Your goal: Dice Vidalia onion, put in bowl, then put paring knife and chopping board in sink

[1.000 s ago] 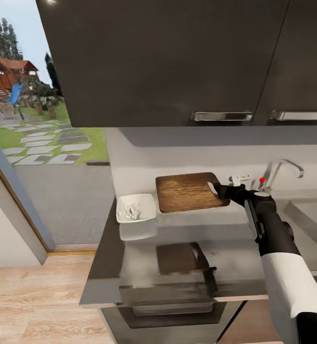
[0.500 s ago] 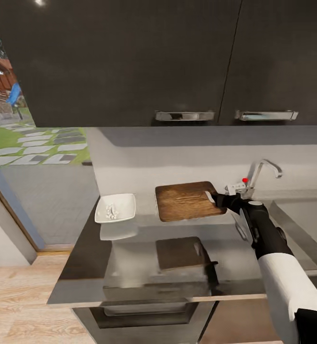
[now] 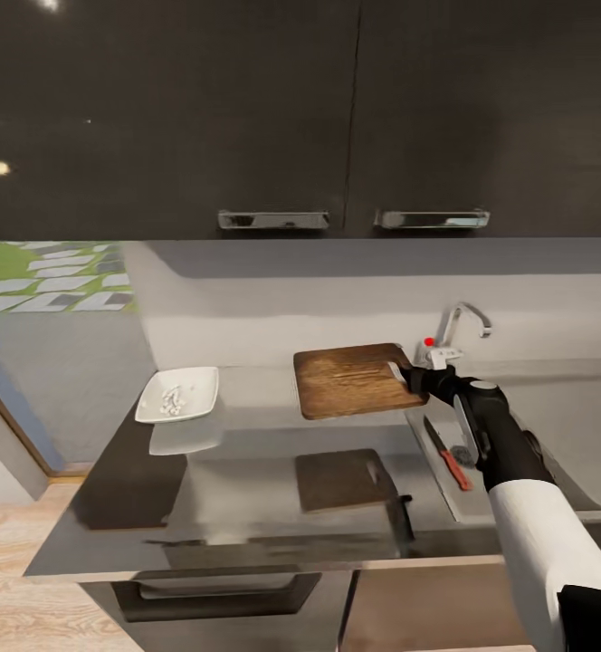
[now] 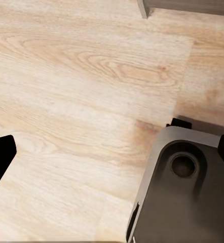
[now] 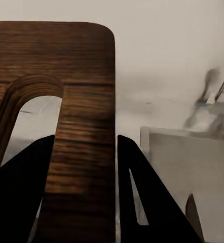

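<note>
- Head view: dark brown wooden rectangular chopping board (image 3: 353, 379) held clear of the long grey reflective steel countertop (image 3: 246, 489), roughly level; its dark reflection lies on the steel below it.
- Board's long axis runs left-right across the counter; slot-handle end points toward the sink, far end toward the bowl.
- Right gripper (image 3: 410, 375) pinches the board at the slot end. Right wrist view: the two black fingers (image 5: 21, 192) sit either side of the strip of wood beside the slot, right gripper (image 5: 84, 167) closed onto the chopping board (image 5: 76, 86).
- Small paring knife with red handle and short dark blade (image 3: 448, 455) lies in the grey steel sink basin (image 3: 554, 426), near the drain, long axis running front-back, handle toward the robot.
- Chrome curved faucet with red knob (image 3: 454, 333) stands behind the basin.
- Shallow white squarish bowl (image 3: 179, 396) sits on the countertop, well left of the board, pale bits inside.
- No readable writing or labels on any item.
- Left gripper: cannot tell its state; left wrist view faces light wood floor (image 4: 81, 96) and part of the robot's grey base (image 4: 185, 187).
</note>
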You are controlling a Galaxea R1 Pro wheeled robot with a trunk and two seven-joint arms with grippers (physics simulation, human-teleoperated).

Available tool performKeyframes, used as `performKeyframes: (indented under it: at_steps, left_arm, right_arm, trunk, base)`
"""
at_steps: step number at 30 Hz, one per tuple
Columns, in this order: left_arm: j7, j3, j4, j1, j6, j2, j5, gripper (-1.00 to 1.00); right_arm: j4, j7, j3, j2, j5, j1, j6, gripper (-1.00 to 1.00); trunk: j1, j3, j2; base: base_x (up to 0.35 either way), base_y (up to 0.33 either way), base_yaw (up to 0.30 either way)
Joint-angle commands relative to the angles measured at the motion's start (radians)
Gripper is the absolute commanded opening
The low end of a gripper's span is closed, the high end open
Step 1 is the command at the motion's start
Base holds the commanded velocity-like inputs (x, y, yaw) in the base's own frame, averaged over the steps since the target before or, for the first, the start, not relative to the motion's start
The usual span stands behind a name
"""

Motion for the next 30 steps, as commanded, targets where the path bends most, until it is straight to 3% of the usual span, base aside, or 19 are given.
performKeyframes:
  at_steps: [1,14,18,20,25,26,28,30]
  left_arm:
    - [0.002,-0.009,0.005,-0.002,-0.007,0.000,0.006,1.00]
    - [0.003,-0.009,0.005,-0.002,-0.007,0.001,0.006,1.00]
    - [0.002,-0.009,0.005,-0.002,-0.007,0.002,0.006,1.00]
    - [0.002,-0.009,0.004,-0.002,-0.008,0.003,0.005,1.00]
    - [0.002,-0.008,0.003,-0.002,-0.009,-0.001,0.005,1.00]
    - [0.002,-0.009,0.003,-0.002,-0.009,0.000,0.004,1.00]
    - [0.002,-0.009,0.003,-0.002,-0.009,0.002,0.004,1.00]
    - [0.002,-0.009,0.003,-0.002,-0.010,0.002,0.004,1.00]
  right_arm:
    - [-0.002,0.011,-0.003,0.000,0.007,-0.001,0.004,-1.00]
    - [0.039,0.001,-0.003,0.001,0.009,-0.001,0.003,-1.00]
    - [0.117,-0.109,-0.003,0.008,0.006,-0.001,-0.002,-1.00]
    - [0.158,-0.162,-0.004,0.023,0.005,-0.001,-0.036,-1.00]
    - [0.220,-0.184,-0.009,0.029,0.006,-0.001,-0.099,-1.00]
    - [0.229,-0.189,-0.017,0.029,0.006,-0.001,-0.101,-1.00]
    - [0.239,-0.209,-0.070,0.030,0.006,-0.001,-0.104,-1.00]
    - [0.241,-0.228,-0.172,0.029,0.006,-0.001,-0.107,-1.00]
  trunk:
    - [0.001,-0.002,-0.002]
    - [0.001,-0.002,-0.002]
    - [0.001,-0.002,-0.002]
    - [0.001,-0.002,-0.002]
    - [0.001,-0.002,-0.002]
    - [0.001,-0.002,-0.002]
    - [0.001,-0.002,-0.002]
    - [0.001,-0.002,-0.002]
  base:
    - [0.000,-0.340,0.000]
    - [0.000,-0.340,0.000]
    - [0.000,-0.249,0.000]
    - [0.000,-0.045,0.000]
    - [0.000,-0.008,0.000]
    - [0.000,0.000,0.000]
    - [0.000,0.000,0.000]
    - [0.000,0.000,0.000]
